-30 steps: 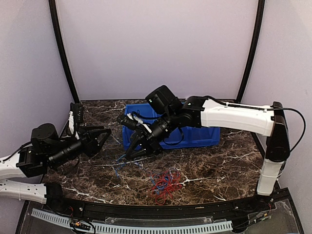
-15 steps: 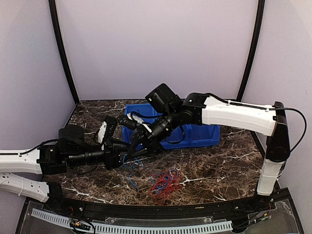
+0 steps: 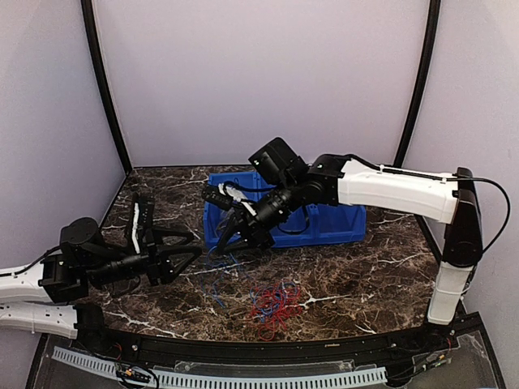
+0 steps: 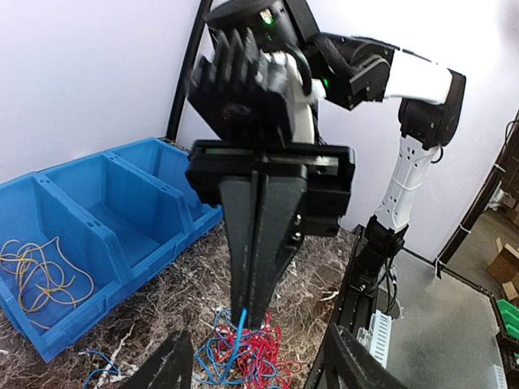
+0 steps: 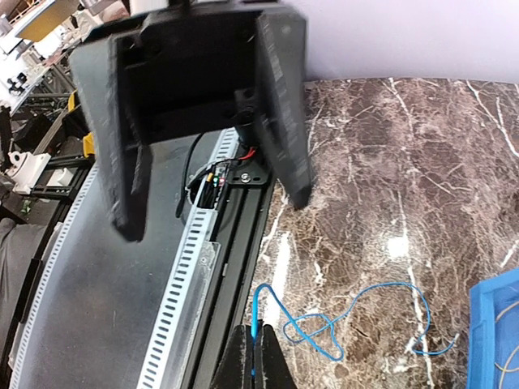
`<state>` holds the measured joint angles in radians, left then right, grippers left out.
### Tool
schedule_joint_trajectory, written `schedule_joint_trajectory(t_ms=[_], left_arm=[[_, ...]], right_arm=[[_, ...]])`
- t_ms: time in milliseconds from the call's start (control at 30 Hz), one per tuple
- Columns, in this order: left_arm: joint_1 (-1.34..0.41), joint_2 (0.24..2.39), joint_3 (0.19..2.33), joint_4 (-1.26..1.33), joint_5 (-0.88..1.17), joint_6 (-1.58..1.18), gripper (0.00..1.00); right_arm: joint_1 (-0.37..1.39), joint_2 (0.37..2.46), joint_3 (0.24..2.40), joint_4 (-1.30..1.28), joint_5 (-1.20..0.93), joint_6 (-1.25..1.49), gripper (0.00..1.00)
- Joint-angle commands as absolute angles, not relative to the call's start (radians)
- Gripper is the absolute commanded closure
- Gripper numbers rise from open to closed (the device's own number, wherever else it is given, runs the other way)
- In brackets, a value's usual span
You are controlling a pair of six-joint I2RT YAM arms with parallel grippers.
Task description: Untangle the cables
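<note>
A tangle of red and blue cables (image 3: 272, 301) lies on the marble table near the front; it also shows in the left wrist view (image 4: 243, 363). My right gripper (image 3: 225, 241) is shut on one end of a thin blue cable (image 3: 212, 271), which trails down to the table. The right wrist view shows the shut right gripper (image 5: 255, 355) pinching this blue cable (image 5: 349, 324). My left gripper (image 3: 197, 245) is open and empty, just left of the right gripper and facing it. In the left wrist view the open left gripper (image 4: 261, 340) frames the right gripper (image 4: 255, 312).
A blue three-compartment bin (image 3: 324, 227) stands behind the right gripper. One compartment holds yellow cables (image 4: 32, 271). A metal slotted rail (image 3: 219, 377) runs along the table's front edge. Black frame posts stand at the back corners.
The left arm reached in to the right gripper and the blue cable, then drew back left, still open. The right gripper shifted slightly up and right with the blue cable.
</note>
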<state>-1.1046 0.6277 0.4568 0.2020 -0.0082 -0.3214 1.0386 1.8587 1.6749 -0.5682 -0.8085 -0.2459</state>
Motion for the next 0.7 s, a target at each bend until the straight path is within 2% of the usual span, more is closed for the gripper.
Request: schedule_joint_trajectory(t_ms=[0, 133, 267, 367, 467, 567, 667], left_arm=[[-1.109, 0.737, 0.458, 0.253, 0.123, -0.311, 0.43], [-1.109, 0.841, 0.494, 0.25, 0.128, -0.294, 0.46], [-1.109, 0.865, 0.507, 0.257, 0.089, -0.266, 0.54], [-1.109, 0.857, 0.509, 0.258, 0.07, -0.253, 0.71], [-1.109, 0.844, 0.51, 0.252, 0.049, -0.253, 0.93], [-1.109, 0.815, 0.509, 0.244, 0.021, -0.255, 1.0], [-1.109, 0.768, 0.517, 0.222, -0.04, -0.258, 1.0]], right_arm=[[1.027, 1.835, 1.682, -0.528, -0.793, -0.248, 1.0], [1.022, 1.831, 1.688, -0.535, -0.801, -0.25, 1.0], [1.022, 1.818, 1.671, -0.535, -0.81, -0.259, 1.0], [1.018, 1.804, 1.647, -0.528, -0.811, -0.264, 1.0], [1.008, 1.795, 1.614, -0.513, -0.828, -0.268, 1.0], [1.0, 1.796, 1.591, -0.508, -0.84, -0.271, 1.0], [0.998, 1.804, 1.564, -0.532, -0.825, -0.319, 0.78]])
